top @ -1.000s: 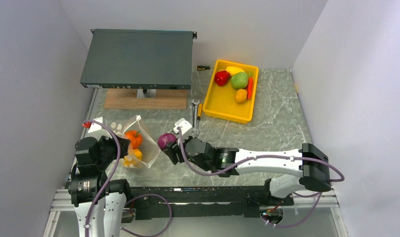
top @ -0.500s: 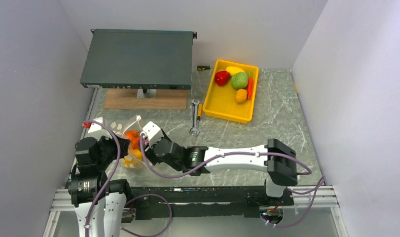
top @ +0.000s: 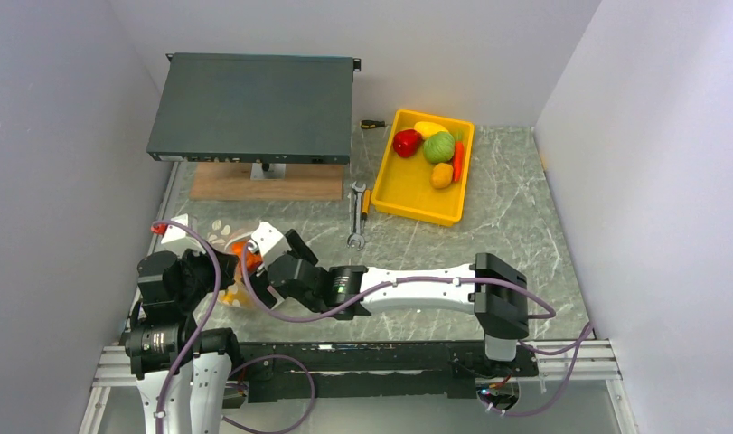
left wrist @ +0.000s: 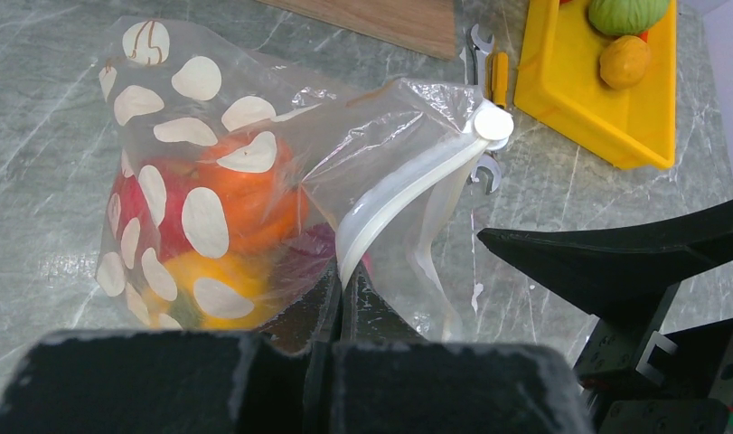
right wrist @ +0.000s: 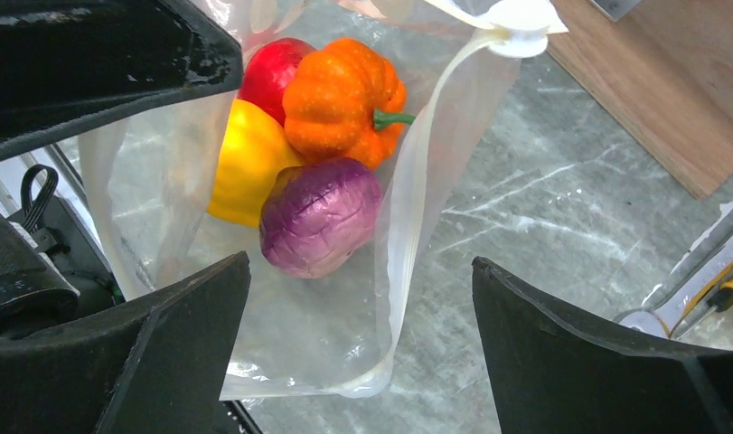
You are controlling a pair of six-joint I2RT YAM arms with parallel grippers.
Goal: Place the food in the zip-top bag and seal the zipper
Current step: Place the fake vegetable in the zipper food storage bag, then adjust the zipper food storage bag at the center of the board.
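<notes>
The dotted clear zip-top bag (top: 229, 264) lies at the near left with its mouth held open. My left gripper (left wrist: 342, 291) is shut on the bag's whitish zipper (left wrist: 408, 185) at the mouth edge. Inside the bag lie an orange pumpkin (right wrist: 344, 86), a red piece (right wrist: 272, 68), a yellow piece (right wrist: 245, 158) and a purple piece (right wrist: 319, 215). My right gripper (right wrist: 361, 262) stands wide open at the bag's mouth, just clear of the purple piece, holding nothing. More food sits in the tray: a red pepper (top: 406, 142), a green cabbage (top: 439, 146) and a carrot (top: 458, 161).
The yellow tray (top: 408, 194) stands at the back right. A grey flat box (top: 254, 104) rests on a wooden board (top: 263, 185) at the back left. A wrench (top: 356, 217) and a screwdriver (top: 366, 201) lie between board and tray.
My right gripper carried the purple piece left to the bag's mouth and opened. The purple piece now lies inside the bag. The left gripper kept its hold.
</notes>
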